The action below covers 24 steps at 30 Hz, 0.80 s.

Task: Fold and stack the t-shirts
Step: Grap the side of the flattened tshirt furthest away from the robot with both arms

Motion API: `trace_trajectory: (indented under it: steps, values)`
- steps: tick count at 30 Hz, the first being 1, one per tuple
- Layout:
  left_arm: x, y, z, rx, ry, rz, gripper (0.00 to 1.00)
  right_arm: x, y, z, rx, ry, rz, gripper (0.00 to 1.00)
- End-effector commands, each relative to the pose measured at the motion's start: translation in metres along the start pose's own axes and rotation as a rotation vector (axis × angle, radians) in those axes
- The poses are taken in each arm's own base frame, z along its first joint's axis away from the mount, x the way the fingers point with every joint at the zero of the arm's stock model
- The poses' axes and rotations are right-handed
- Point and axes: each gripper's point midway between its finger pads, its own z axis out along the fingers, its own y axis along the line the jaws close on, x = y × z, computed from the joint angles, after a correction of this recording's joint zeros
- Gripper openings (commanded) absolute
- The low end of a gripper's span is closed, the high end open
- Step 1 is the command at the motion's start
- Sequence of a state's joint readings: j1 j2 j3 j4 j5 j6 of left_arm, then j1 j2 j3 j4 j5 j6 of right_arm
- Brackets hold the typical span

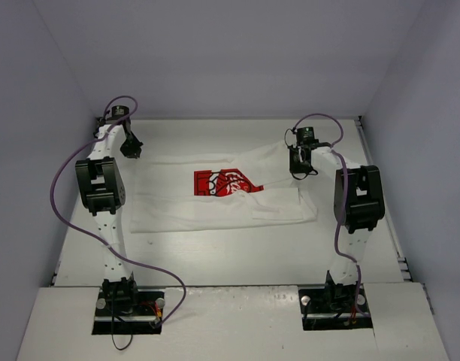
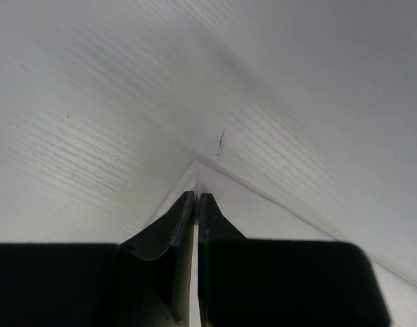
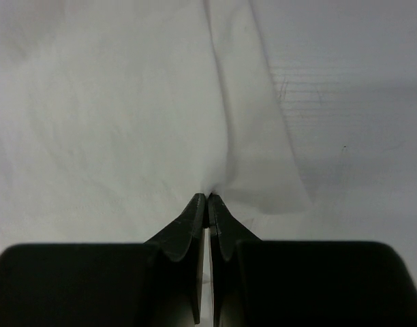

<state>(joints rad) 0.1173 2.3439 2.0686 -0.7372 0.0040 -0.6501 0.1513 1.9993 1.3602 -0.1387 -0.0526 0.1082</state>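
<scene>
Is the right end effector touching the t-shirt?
Touching. The right wrist view shows the right end effector shut, with the t-shirt gathered into a crease that runs straight into its closed tips.

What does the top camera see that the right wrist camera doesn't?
Only the top camera: the whole t-shirt partly folded with its red print, and the left gripper at its far left corner. Only the right wrist camera: up close, a crease running away from the pinch. Both: the right gripper shut on the white fabric, and the table.
</scene>
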Motion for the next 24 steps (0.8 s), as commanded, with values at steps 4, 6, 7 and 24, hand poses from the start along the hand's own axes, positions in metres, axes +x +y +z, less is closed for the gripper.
trace_trajectory:
  steps: [4,6,7,24]
  values:
    - [-0.047,-0.025,-0.07,0.121,-0.145,0.022,0.0,-0.087,0.02,-0.073,-0.084,-0.257,0.022,0.0]
    - [-0.049,-0.03,-0.076,0.143,-0.151,0.027,0.0,-0.1,0.022,-0.088,-0.095,-0.301,0.024,0.0]
    - [-0.051,-0.031,-0.079,0.154,-0.154,0.028,0.0,-0.104,0.021,-0.094,-0.095,-0.314,0.029,0.0]
    - [-0.043,-0.032,-0.118,0.222,-0.131,0.056,0.0,-0.107,0.016,-0.176,-0.104,-0.449,0.046,0.0]
